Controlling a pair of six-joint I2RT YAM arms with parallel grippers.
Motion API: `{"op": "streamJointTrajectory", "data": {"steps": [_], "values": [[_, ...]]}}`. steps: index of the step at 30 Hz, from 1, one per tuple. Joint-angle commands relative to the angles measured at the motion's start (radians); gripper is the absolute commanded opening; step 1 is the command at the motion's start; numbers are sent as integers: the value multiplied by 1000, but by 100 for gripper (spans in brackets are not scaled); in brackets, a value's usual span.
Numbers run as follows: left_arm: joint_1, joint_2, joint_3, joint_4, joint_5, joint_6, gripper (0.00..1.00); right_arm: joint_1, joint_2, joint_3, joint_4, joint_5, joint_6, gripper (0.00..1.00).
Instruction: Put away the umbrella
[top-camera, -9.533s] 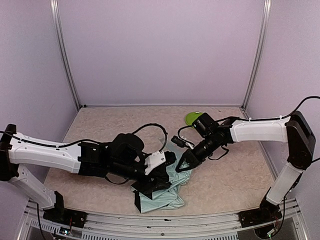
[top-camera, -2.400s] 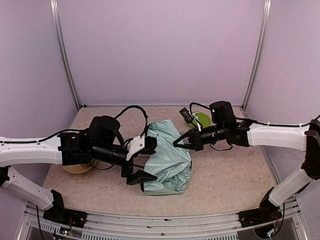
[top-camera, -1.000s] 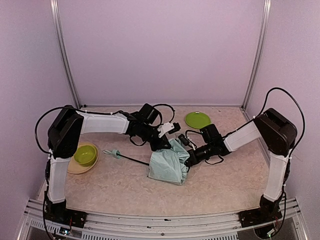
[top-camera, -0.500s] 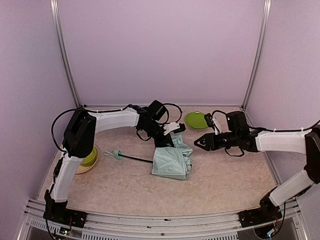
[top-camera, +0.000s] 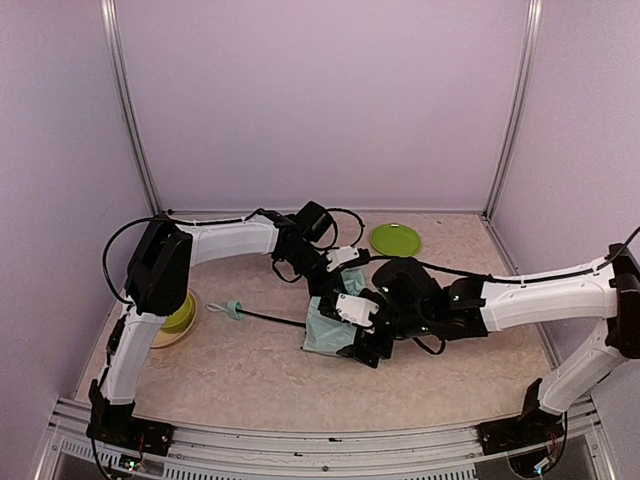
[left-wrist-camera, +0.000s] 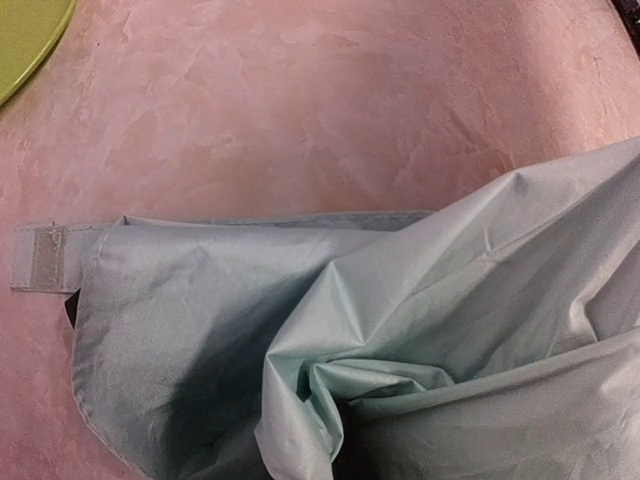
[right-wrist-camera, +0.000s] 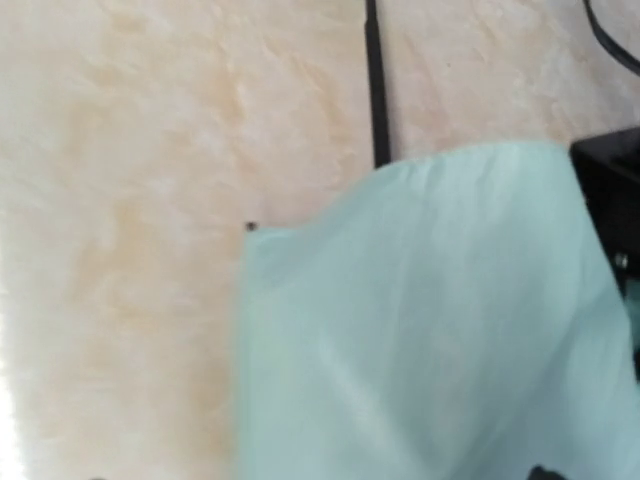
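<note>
The umbrella lies on the table, its crumpled mint fabric (top-camera: 322, 330) in the middle and its thin black shaft (top-camera: 272, 318) running left to the small mint handle (top-camera: 232, 308). My left gripper (top-camera: 340, 272) sits at the far edge of the fabric, shut on a pinch of it. Its fingers are hidden in the left wrist view, where puckered fabric (left-wrist-camera: 380, 340) and the closing strap (left-wrist-camera: 42, 258) fill the picture. My right gripper (top-camera: 362, 330) hangs open over the fabric's right side. The right wrist view shows blurred fabric (right-wrist-camera: 420, 330) and the shaft (right-wrist-camera: 376, 90).
A green plate (top-camera: 395, 239) lies at the back right, and its edge (left-wrist-camera: 25, 35) shows in the left wrist view. A green bowl (top-camera: 180, 315) on a tan plate (top-camera: 160, 338) stands at the left, behind the left arm's upright link.
My right gripper has swung left from beside the umbrella to over its fabric, and its jaws have spread wider. The left gripper and the umbrella have stayed put in the last moment.
</note>
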Motion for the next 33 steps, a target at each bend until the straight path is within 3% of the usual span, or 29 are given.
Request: {"op": "streamJointTrajectory", "data": {"steps": [1,8,14,25,29,33], "values": [[13,24,11,-15,20,-5,0,5,106,96,-62,111,-185,90],[42,21,35,38,2,-43,0,-92,285,157,-161,-80,-215,90],[69,68,112,115,-25,5,0,-93,406,118,-153,-200,-205,87],[58,223,176,135,-196,93,0,-93,493,140,-238,-157,-148,84],[77,196,121,169,-175,41,0,-93,520,174,-292,-173,-118,62],[115,108,56,248,-121,-71,28,-94,523,210,-340,-228,-70,38]]}}
